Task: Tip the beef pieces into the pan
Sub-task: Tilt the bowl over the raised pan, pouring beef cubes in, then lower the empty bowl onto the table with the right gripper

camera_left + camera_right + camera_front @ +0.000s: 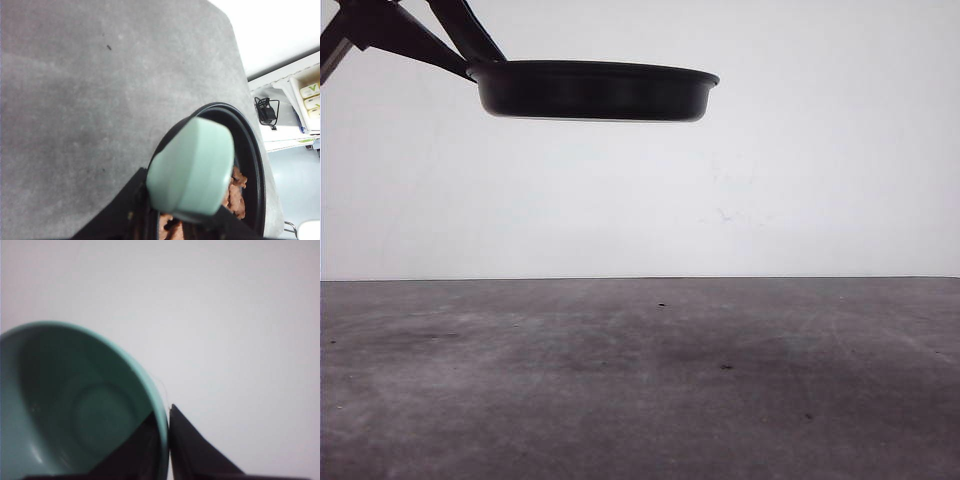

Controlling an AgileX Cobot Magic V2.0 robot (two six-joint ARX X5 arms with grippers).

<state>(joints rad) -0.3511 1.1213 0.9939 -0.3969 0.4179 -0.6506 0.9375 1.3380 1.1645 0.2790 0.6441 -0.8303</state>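
From the front we see the pan (595,90) held high in the air, well above the grey bench (640,380). It sits level, its black underside and rim turned toward us, so its contents are hidden from this side. The left gripper (470,62) reaches in from the upper left corner and meets the pan at its left edge; the fingers look closed on the handle there, though the contact itself is dark and hard to read. The bench below carries nothing apart from a few small dark specks.

From the left wrist we look down along the mint-green handle (192,170), which the left gripper (180,222) pinches between its black fingers (120,215). Beyond the handle lies the round black pan (250,165), and inside it we see the beef pieces (235,192), reddish-brown chunks lying on its floor, partly covered by the handle. The grey bench (100,110) lies far beneath, its rounded far corner showing, with a white floor and shelving past it.

From the right wrist we see a teal bowl (75,410) tipped so that its inside faces us; the inside is bare. The right gripper (167,445) pinches the bowl's rim, one dark finger (135,450) inside the wall and the other outside, against a plain white background
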